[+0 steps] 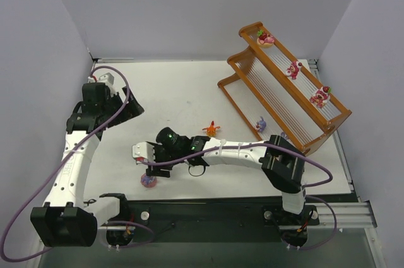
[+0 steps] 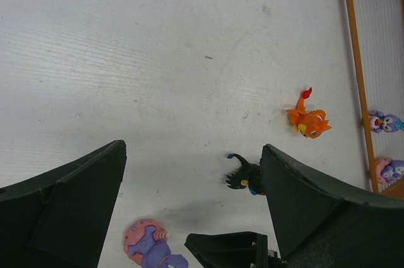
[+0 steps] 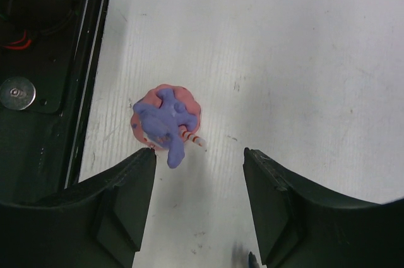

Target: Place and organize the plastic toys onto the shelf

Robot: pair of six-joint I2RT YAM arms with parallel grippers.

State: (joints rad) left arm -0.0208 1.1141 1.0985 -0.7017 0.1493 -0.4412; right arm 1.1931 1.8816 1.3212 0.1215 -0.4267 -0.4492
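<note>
Left gripper hangs above the table well to the left of the shelf, its jaws spread wide with nothing between them. Its wrist view looks out over bare table, with the shelf only at the right edge. Closer to the shelf but well left of it, at the near edge of the table, a purple and pink toy lies on its side. The right gripper hovers directly over it, released. In the right wrist view its jaws stand apart and grip nothing, and the toy lies just beyond one fingertip, not between the pads. A black winged toy sits on the table further toward the shelf, hidden under the right arm when seen from above. An orange toy lies on the table near the shelf's lowest step. On that lowest step stands a purple toy. Three pink-red toys are spaced along the shelf's top step, from its far left end to its near right end.
</note>
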